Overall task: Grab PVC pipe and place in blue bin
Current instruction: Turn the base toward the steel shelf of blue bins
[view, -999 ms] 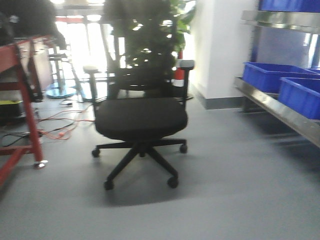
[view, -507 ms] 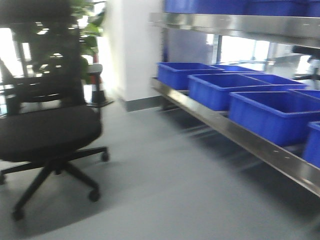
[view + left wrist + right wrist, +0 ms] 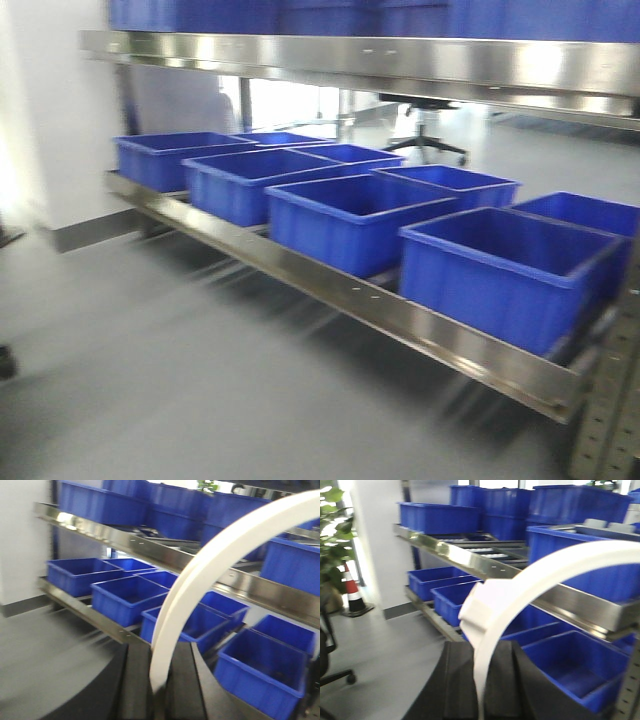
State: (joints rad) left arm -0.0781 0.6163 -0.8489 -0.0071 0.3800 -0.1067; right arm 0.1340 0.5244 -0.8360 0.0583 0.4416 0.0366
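The PVC pipe (image 3: 200,565), a slim white arc, rises out of the left gripper (image 3: 160,695), whose dark fingers (image 3: 136,680) press in on its lower end. The right gripper (image 3: 482,695) clamps a second white arc (image 3: 545,570) the same way, this one with a squared block at its bend. Both pieces are up in the air, apart from the blue bins (image 3: 490,280) lined along the low steel shelf (image 3: 400,312) above the grey floor (image 3: 150,380); it all looks a bit blurred
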